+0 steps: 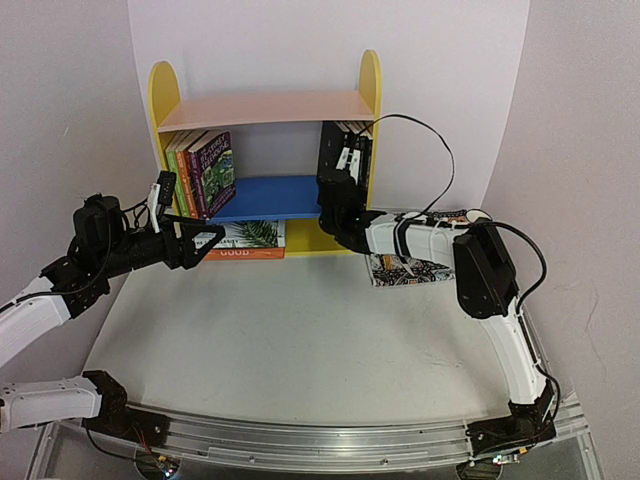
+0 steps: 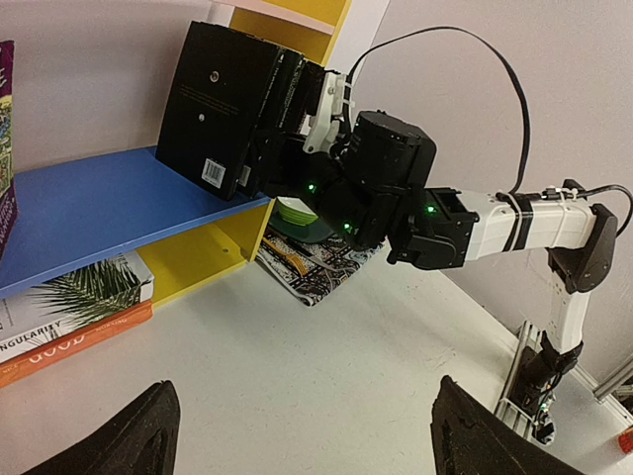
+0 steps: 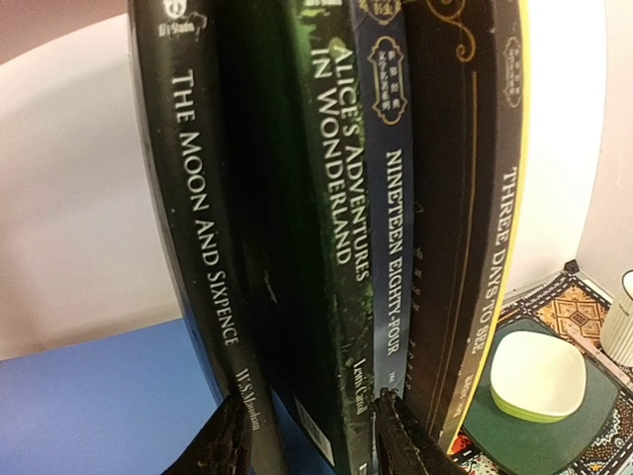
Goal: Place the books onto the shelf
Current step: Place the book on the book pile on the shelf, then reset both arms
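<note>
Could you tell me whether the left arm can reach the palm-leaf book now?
Probably yes: the open left gripper hangs right before the palm-leaf book under the blue board, with nothing between.

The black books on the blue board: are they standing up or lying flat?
Standing up. The black books rest on their bottom edges on the blue board, spines running top to bottom.
</note>
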